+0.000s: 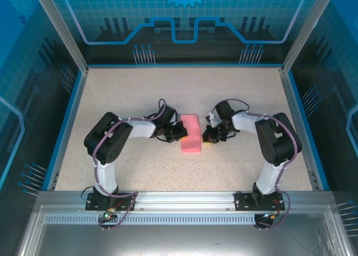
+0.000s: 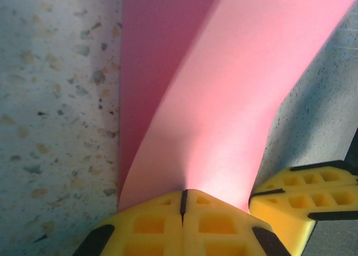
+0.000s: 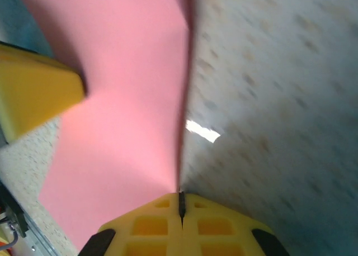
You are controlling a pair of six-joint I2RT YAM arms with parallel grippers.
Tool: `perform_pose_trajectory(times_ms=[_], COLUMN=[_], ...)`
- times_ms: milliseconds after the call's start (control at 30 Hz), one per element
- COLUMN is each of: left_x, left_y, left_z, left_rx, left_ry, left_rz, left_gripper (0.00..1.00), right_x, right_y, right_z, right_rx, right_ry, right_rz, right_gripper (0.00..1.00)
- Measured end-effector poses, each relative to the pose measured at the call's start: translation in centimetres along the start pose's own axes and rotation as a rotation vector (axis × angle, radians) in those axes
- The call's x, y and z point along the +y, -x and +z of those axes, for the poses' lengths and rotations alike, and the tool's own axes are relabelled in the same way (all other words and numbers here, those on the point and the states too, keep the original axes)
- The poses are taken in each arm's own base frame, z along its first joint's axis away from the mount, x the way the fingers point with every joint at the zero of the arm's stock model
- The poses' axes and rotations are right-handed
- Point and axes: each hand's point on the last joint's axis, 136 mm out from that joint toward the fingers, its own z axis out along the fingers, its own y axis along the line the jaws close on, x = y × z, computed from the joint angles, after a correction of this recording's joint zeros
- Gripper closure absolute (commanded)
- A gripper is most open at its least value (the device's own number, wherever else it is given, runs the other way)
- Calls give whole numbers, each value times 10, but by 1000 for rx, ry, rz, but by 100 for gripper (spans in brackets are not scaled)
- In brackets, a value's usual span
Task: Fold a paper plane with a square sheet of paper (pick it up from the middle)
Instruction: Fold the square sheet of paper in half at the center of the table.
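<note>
Top external view: thin pink-red square sheet of paper (image 1: 191, 134), centre frame, is clamped at opposite edges by left gripper (image 1: 178, 134) and right gripper (image 1: 209, 136). Centre fold judged in hand; edges must be aligned next.

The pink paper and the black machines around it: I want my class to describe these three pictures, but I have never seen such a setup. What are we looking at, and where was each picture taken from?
You are looking at two robot arms, the left arm and the right arm, bolted side by side at the near edge of a speckled table. The wide picture comes from a fixed camera above and behind them. The two close-ups come from a small camera on each wrist, looking past that arm's own yellow fingers. In the middle of the table is a sheet of pink paper; in the close-ups it bends rather than lying flat. The left gripper pinches it from one side and the right gripper from the other. Both are shut on the paper.
</note>
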Motion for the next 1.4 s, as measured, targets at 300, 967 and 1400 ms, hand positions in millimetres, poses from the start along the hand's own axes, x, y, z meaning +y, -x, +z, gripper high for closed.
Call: perform_pose_trajectory(times_ms=[300, 967, 1400], left_x=[-1, 0, 0], left_y=[0, 0, 0], left_z=[0, 0, 0], left_rx=[2, 0, 0], left_ry=[7, 17, 24], left_rz=[-2, -3, 0], left_gripper=[100, 100, 100], right_x=[44, 16, 43], right_y=[12, -31, -3], right_z=[-1, 16, -36], right_rx=[-38, 5, -125], right_ry=[39, 53, 53], right_rz=[-76, -60, -95], right_gripper=[100, 100, 97])
